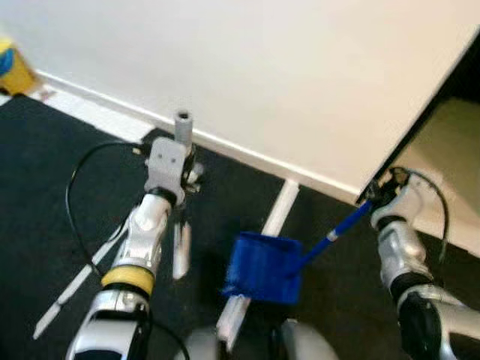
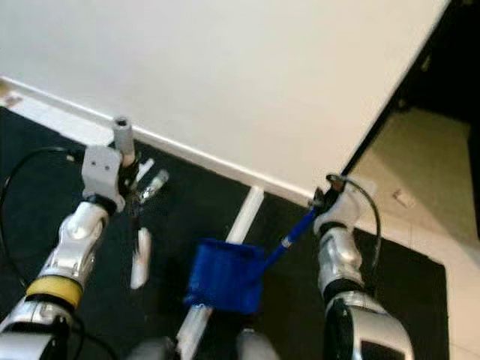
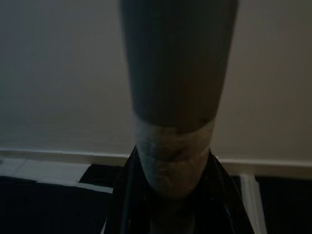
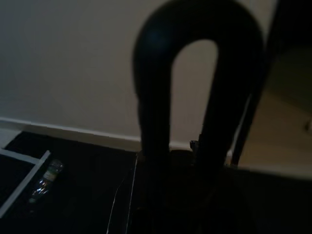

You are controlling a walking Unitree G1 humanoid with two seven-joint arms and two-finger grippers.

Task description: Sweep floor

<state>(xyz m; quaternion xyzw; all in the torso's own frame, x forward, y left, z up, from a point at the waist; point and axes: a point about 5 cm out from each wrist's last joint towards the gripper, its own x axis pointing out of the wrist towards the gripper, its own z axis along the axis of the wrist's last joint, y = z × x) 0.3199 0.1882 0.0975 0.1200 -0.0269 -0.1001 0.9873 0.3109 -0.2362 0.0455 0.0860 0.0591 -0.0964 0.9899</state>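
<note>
left gripper [image 1: 182, 166], left of centre, closed around the grey broom handle [image 1: 183, 124] (stiff, light; best held high on the pole). right gripper [image 1: 375, 196], at right, clamps the blue dustpan [image 1: 262, 268] by its thin handle, pan at lower centre over dark floor [image 1: 45, 165]. a small bottle [image 2: 152, 184] lies near the wall.

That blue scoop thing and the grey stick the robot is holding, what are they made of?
The blue dustpan looks like plastic: one even, saturated colour with a dull sheen, held by its handle in the right pincer. The grey broom handle in the left pincer has a matte cap, probably plastic or rubber; the blur leaves that open.
</note>
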